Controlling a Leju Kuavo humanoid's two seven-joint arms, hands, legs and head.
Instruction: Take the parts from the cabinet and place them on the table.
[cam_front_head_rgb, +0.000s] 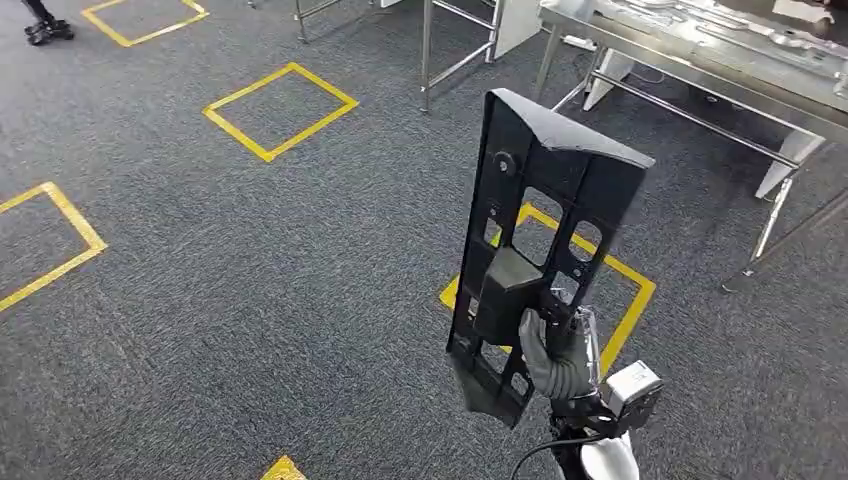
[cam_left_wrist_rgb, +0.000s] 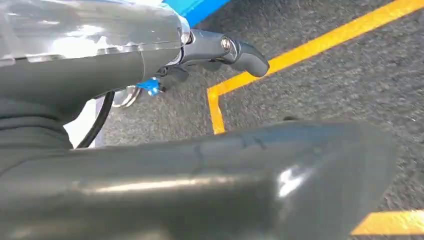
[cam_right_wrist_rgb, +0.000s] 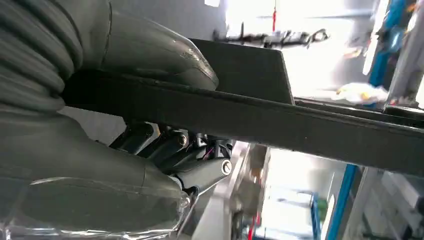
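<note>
My right hand (cam_front_head_rgb: 560, 350) has its fingers (cam_right_wrist_rgb: 165, 145) wrapped tight on the black part (cam_front_head_rgb: 540, 250), held upright above the floor. My left hand (cam_left_wrist_rgb: 150, 65) holds nothing; whether its fingers (cam_left_wrist_rgb: 240, 50) are spread or curled I cannot tell. Below lies grey carpet (cam_front_head_rgb: 250, 300) marked with yellow tape squares (cam_front_head_rgb: 280, 110). The steel worktop (cam_front_head_rgb: 700, 50) stands ahead on my right, metal pieces lying on it.

Workshop/test floor: grey carpet (cam_front_head_rgb: 250, 300) with yellow taped squares (cam_front_head_rgb: 281, 110), steel workbench (cam_front_head_rgb: 700, 60) far right holding metal parts.
</note>
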